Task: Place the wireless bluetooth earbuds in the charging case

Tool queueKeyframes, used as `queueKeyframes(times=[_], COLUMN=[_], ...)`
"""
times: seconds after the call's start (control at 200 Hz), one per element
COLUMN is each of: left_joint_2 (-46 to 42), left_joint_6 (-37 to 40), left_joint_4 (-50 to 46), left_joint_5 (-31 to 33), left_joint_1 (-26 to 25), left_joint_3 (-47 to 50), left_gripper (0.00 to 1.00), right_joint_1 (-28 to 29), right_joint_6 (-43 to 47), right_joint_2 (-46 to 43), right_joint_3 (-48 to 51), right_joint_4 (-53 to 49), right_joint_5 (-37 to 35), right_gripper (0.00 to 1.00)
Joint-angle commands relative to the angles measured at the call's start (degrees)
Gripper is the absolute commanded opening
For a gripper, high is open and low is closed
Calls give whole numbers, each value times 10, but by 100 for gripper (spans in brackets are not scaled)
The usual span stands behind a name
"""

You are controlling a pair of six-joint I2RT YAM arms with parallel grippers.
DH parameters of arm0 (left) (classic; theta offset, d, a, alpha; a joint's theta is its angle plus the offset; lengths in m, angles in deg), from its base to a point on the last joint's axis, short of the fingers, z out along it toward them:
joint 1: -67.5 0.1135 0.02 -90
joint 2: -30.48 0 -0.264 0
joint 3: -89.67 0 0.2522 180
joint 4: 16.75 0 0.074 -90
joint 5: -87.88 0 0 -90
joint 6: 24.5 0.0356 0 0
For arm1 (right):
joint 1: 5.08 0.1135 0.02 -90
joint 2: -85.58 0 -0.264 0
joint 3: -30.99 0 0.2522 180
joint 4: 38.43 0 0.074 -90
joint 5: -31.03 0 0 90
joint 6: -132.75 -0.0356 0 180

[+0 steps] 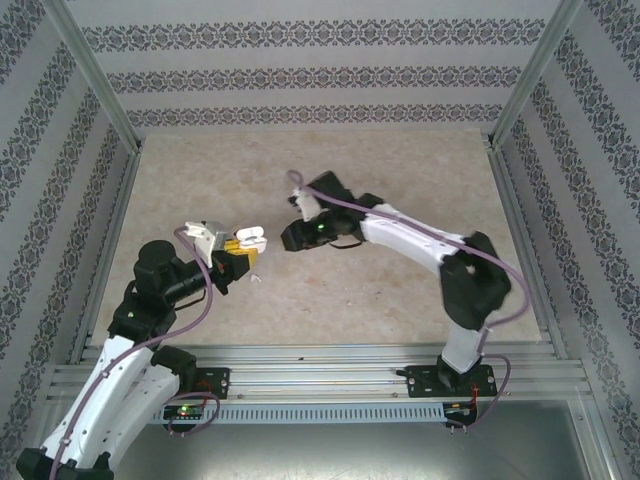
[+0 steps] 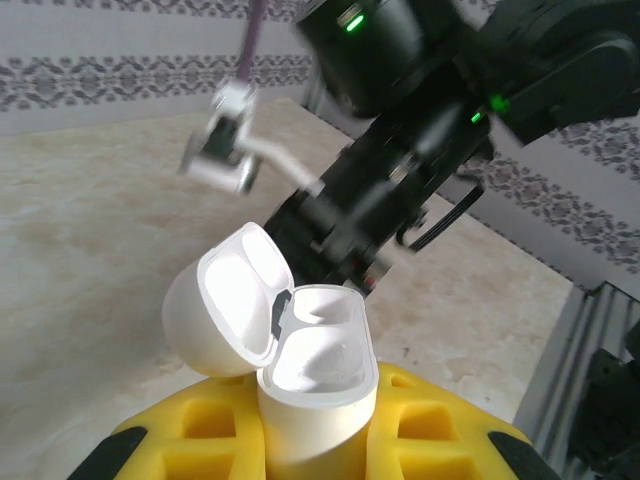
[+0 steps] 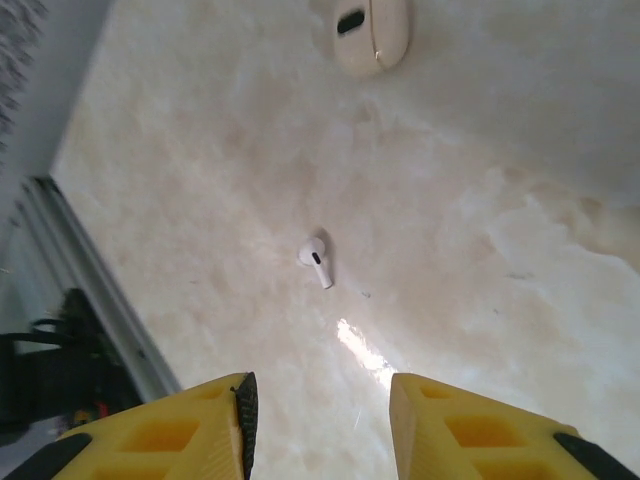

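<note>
White charging case [image 2: 318,375] is sitting squeezed in the left end effector [image 2: 318,435]. The right end effector [image 3: 320,425] is hanging open, pointing at one earbud [image 3: 317,262]; a crooked pinch could flick it away.

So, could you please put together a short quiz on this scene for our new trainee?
1. True or false: the lid of the charging case is shut.
2. The earbud in the right wrist view is: A) inside the case, B) lying on the table, C) held in a gripper.
3. Which gripper holds the case?
Key: 1 false, the lid stands open; 2 B, it lies beyond the open right gripper; 3 the left gripper.
</note>
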Motion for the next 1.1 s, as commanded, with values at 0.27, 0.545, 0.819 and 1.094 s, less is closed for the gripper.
queueKeyframes(times=[0.27, 0.545, 0.819, 1.094], left_joint_2=[-100, -114, -113, -112], left_joint_6=[51, 58, 66, 67], left_joint_4=[-144, -155, -155, -131], left_joint_5=[66, 63, 62, 30], left_joint_1=[-4, -4, -4, -4], left_joint_3=[-35, -31, -27, -16], left_gripper=[0, 0, 0, 0], right_joint_1=[82, 112, 129, 127], right_joint_6=[129, 161, 170, 165], right_joint_2=[217, 311, 350, 332], right_joint_3=[-275, -395, -419, -378], right_joint_4=[-156, -234, -267, -268], right_joint_5=[-44, -98, -128, -165], right_gripper=[44, 45, 47, 33])
